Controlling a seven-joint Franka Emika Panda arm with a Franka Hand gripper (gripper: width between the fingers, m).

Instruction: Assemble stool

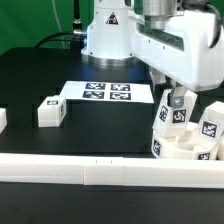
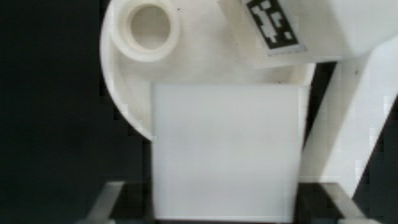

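The white round seat (image 1: 185, 152) lies at the exterior view's right, with tagged white legs standing on it (image 1: 208, 126). My gripper (image 1: 177, 102) is over the seat, shut on an upright white leg (image 1: 178, 114). In the wrist view this leg (image 2: 228, 140) fills the middle between my gripper (image 2: 222, 205) fingers (image 2: 114, 205), which stand on both of its sides. Behind it the seat (image 2: 196, 45) shows a round socket hole, and another leg shows a tag. Another tagged white block (image 1: 50, 111), a loose leg, lies on the black table at the exterior view's left.
The marker board (image 1: 100, 92) lies flat in the middle of the table. A long white rail (image 1: 90, 172) runs along the front edge. A small white piece (image 1: 2, 118) sits at the far left edge. The robot base (image 1: 105, 35) stands at the back.
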